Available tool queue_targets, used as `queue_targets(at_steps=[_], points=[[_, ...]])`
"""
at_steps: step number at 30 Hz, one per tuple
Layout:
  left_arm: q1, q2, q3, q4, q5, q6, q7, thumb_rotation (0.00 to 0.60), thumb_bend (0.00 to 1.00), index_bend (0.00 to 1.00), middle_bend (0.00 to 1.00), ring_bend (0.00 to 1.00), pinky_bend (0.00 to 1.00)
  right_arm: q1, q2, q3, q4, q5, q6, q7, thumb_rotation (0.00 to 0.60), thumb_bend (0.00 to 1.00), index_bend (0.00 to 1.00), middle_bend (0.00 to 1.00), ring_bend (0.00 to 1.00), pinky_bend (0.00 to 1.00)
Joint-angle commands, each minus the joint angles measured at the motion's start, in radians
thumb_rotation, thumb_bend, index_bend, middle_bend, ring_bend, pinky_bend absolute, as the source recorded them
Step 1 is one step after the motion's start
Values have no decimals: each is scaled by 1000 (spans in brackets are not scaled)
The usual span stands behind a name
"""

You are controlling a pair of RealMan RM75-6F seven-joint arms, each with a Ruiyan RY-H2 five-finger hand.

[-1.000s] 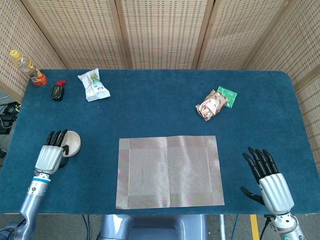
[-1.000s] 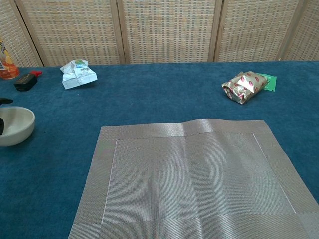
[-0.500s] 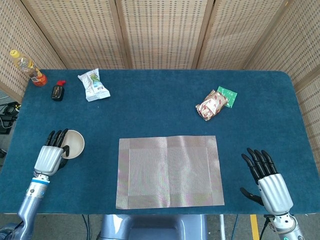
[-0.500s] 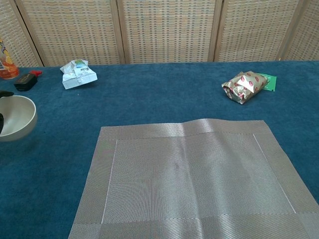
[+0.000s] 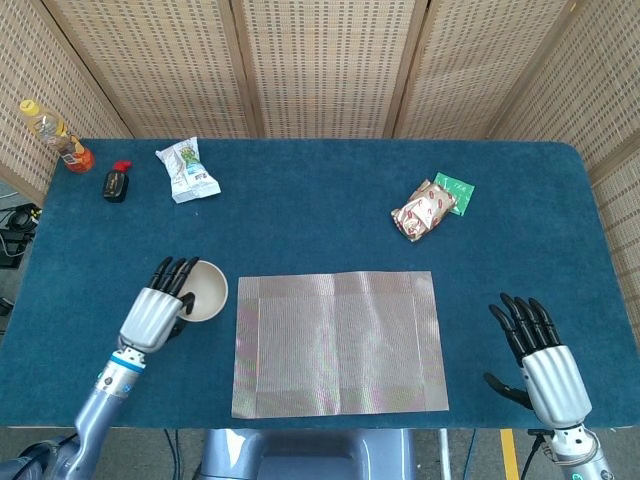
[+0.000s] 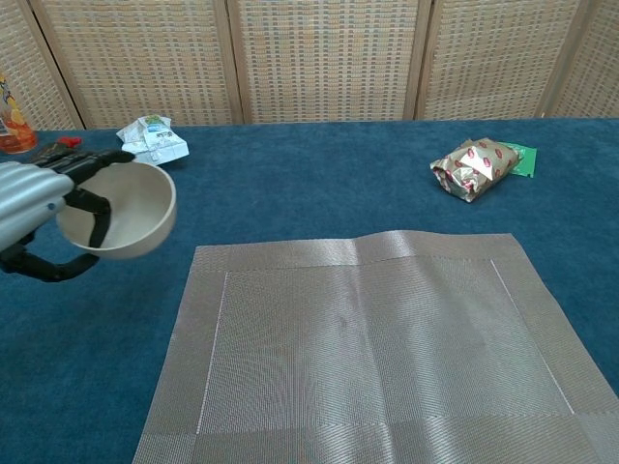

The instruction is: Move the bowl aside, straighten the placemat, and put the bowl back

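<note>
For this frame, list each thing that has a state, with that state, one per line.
bowl: upright, held off the table, left of the placemat
left hand: grips the bowl by its rim
right hand: fingers apart, holds nothing
placemat: flat, bare, with a slight ridge at its far edge
white packet: crumpled, lying flat
gold wrapper: crumpled, partly on a green packet
bottle: upright, capped

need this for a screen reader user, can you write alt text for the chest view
The robot's left hand holds a cream bowl just left of a grey woven placemat lying on a blue table. Snack packets lie further back, a white one left and a gold one right.
</note>
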Motion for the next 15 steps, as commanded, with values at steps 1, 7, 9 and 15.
queue_targets(at_steps=[1,7,9,15], points=[[-53,-41,-15,-83,14,-57,101,600,522,617,0,0,0,1,5,4,-1,6,0,10,600,211,28,0,0,0],[-124,-152,-30,-131,-9,-163,230,600,522,612,0,0,0,3,14,9,-1,13,2,31,600,211,28,0,0,0],[-141,-184,-34,-129,-12,-181,269,600,521,607,0,0,0,4,18,13,0,19,2,40,600,211,28,0,0,0],[-183,-278,-52,-124,-60,-243,366,600,511,599,0,0,0,9,29,25,2,43,-2,72,600,211,28,0,0,0]])
